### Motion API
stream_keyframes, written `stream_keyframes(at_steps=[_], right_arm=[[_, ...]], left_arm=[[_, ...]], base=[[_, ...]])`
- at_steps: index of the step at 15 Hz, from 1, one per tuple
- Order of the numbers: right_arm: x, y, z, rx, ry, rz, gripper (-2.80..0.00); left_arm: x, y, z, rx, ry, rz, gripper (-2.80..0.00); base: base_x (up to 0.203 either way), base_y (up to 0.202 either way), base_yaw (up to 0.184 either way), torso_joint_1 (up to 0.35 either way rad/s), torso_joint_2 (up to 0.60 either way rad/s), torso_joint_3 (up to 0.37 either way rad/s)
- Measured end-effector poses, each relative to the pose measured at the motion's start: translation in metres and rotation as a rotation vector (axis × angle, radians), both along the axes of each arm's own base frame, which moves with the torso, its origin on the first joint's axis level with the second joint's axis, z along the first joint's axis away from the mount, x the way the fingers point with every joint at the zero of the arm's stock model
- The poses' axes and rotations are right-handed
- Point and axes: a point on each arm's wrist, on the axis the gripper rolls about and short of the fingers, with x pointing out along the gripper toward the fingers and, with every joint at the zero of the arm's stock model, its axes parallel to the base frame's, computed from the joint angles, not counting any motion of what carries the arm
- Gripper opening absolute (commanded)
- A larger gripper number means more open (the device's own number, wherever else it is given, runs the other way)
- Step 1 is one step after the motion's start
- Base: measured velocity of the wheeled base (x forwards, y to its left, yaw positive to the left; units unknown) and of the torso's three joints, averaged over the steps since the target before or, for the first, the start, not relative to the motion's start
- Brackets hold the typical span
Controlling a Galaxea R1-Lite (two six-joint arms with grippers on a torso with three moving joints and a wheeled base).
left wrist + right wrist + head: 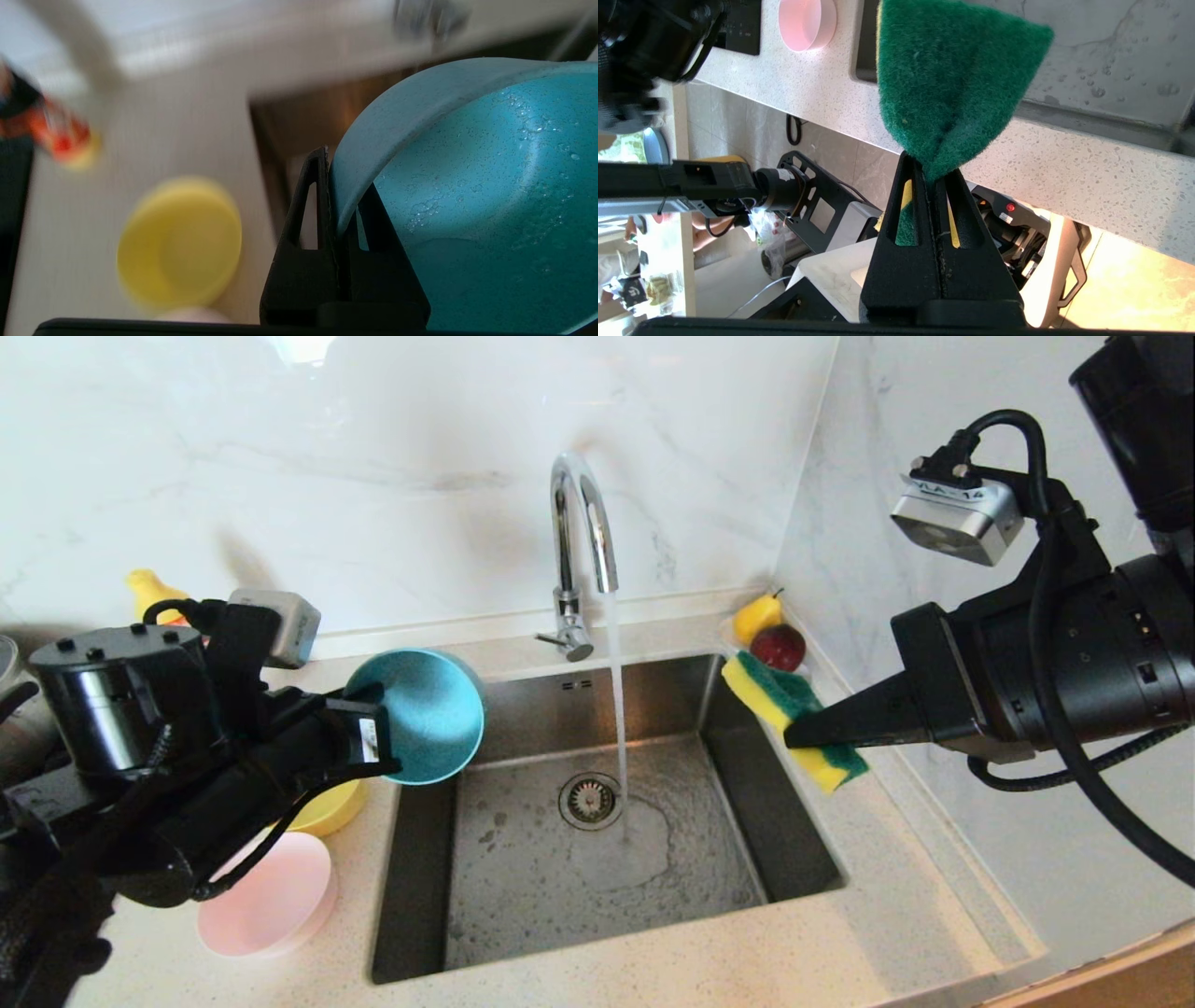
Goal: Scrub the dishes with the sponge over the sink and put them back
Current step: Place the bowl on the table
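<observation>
Sink area, inventory:

- Counter (896,896): pale speckled stone, wraps all round the sink; light timber edge at near right corner.
- Walls: white marble-look panels at back & right side, meeting in a corner behind the fruit.
- Sink (747,784): square brushed-steel basin set into counter, round drain strainer (590,800) at centre, floor wet.
- Faucet (581,555): arched chrome, at back rim; thin water stream running, landing just right of strainer.
- Teal bowl (428,714): tipped on edge over sink's back-left corner, inside beaded w/ droplets. Left gripper (373,737) clenched on its rim, one finger inside, one outside.
- Yellow bowl (329,810): on counter left of sink, partly hidden by left arm.
- Pink bowl (271,901): on counter, nearer than the yellow one, touching or nearly so.
- Sponge (789,714): green scourer on yellow foam, pinched & creased between right gripper (801,735) fingers; held in air over sink's right rim.
- Fruit: yellow pear (756,616) + red apple (780,646), back-right corner of counter.
- Yellow bottle (149,590): at back wall, far left; mostly hidden.
</observation>
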Motion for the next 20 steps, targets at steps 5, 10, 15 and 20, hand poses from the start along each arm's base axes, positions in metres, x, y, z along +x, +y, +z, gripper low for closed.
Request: stream_keyframes(at_steps=[5, 10, 15, 20], right_arm=[[0.003, -0.004, -0.008, -0.02, 0.022, -0.017, -2.8], [0.008, -0.01, -0.016, -0.027, 0.055, -0.026, -2.8], [0.012, -0.008, -0.018, -0.02, 0.049, -0.025, -2.8], [0.015, -0.006, -0.022, -0.023, 0.057, -0.024, -2.8]], left_arm=[[-0.012, 0.012, 0.065, -0.222, 0.347, -0.018, -2.8], [-0.024, 0.068, 0.098, -0.428, 0.617, 0.229, -2.8], [-0.008, 0.136, 0.101, -0.642, 0.551, 0.54, -2.8], [-0.001, 0.206, 0.082, -0.835, 0.511, 0.766, -2.8]], base=[[0.0, 0.0, 0.0, 0.0, 0.0, 0.0], [0.0, 0.0, 0.0, 0.0, 0.0, 0.0], [0.0, 0.0, 0.0, 0.0, 0.0, 0.0], [0.0, 0.0, 0.0, 0.0, 0.0, 0.0]])
